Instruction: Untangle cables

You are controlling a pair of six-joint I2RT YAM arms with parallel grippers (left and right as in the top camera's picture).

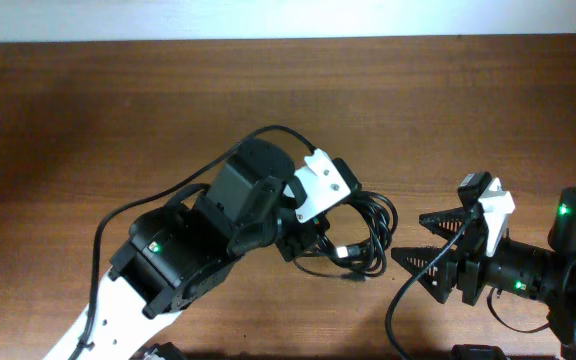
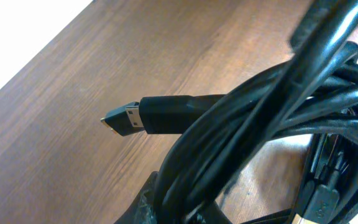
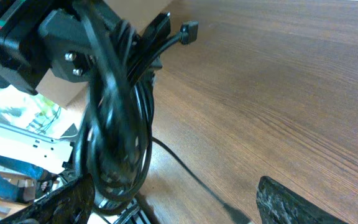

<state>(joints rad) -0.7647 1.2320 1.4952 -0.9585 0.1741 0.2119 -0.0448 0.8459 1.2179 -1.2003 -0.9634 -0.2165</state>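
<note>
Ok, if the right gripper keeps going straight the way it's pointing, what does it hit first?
Likely the cable bundle hanging from the left gripper; the open right gripper points at it. A loose strand trailing below may pass between its jaws first; depth is unclear.

Dark wooden table (image 1: 168,90) all across, and above it one thin strand of the cables (image 3: 185,171) runs from under the left gripper's (image 1: 308,238) fingers toward the right gripper's (image 1: 408,238) spread fingers (image 3: 297,202).
</note>
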